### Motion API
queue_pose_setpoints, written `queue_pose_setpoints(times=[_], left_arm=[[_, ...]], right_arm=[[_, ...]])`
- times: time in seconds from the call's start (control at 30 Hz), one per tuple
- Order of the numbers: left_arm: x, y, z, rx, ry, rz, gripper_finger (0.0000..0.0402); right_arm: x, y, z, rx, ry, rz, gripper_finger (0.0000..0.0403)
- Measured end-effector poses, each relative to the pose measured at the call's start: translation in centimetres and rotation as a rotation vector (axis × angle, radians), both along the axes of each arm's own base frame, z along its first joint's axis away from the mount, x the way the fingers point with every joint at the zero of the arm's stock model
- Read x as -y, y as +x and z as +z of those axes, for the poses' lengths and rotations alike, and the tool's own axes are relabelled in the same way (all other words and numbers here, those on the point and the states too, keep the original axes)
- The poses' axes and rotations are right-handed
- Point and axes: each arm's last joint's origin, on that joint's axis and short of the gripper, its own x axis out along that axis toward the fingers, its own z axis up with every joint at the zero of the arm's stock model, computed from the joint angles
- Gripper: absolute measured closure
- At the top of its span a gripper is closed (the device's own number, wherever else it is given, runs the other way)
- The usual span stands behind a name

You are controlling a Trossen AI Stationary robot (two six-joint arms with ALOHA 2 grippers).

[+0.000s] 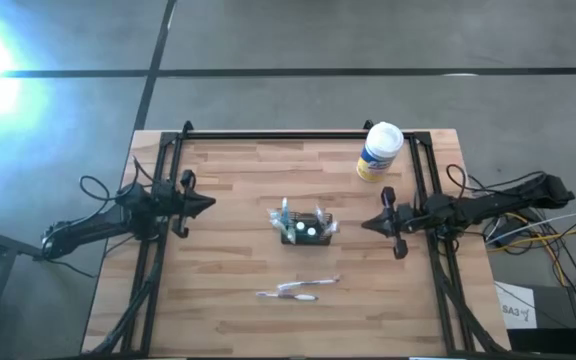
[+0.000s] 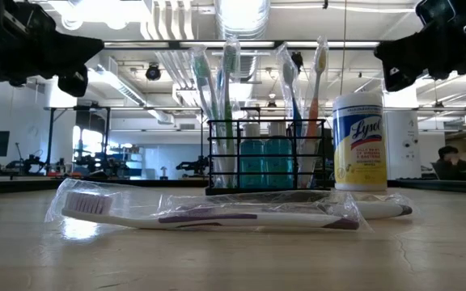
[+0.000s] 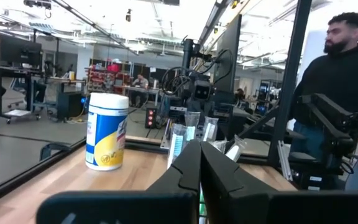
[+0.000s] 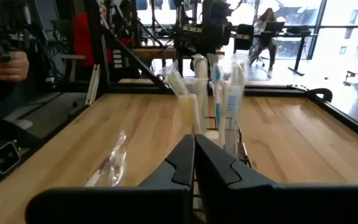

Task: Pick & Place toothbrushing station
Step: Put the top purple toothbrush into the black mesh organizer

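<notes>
A wrapped toothbrush [image 2: 209, 217] lies nearest on the wooden surface [image 1: 238, 310], with the toothbrushing station [image 1: 304, 227] upright behind it at mid-surface. Either side, well apart, left gripper [image 1: 208, 204] and right gripper [image 1: 367, 223] hover, jaws closed, empty.

toothbrushing station [image 4: 213, 134] base behind right gripper [image 4: 194, 155] fingers

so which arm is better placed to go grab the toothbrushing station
Marginally the right. In the high view the toothbrushing station stands at the table's middle; the right gripper is a little nearer than the left gripper and level with it. Both point at it, fingers shut, holding nothing.
</notes>
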Motion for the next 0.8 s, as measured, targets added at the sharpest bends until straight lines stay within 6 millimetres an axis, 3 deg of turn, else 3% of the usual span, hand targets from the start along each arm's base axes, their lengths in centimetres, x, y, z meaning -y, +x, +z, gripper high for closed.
queue_pose_setpoints(times=[0.27, 0.53, 0.8], left_arm=[[0.0, 0.1, -0.5, -0.052, -0.013, 0.000, 0.0396], [0.0, 0.1, -1.2, -0.125, -0.032, 0.000, 0.0396], [0.0, 0.1, -1.3, -0.151, -0.009, 0.003, 0.0396]], right_arm=[[-0.3, 1.5, 2.0, -0.084, -0.066, 0.003, 0.0394], [-0.8, 4.7, 6.1, -0.239, -0.102, -0.016, 0.0394], [-3.5, 8.6, 10.1, -0.344, -0.178, 0.080, 0.0394]])
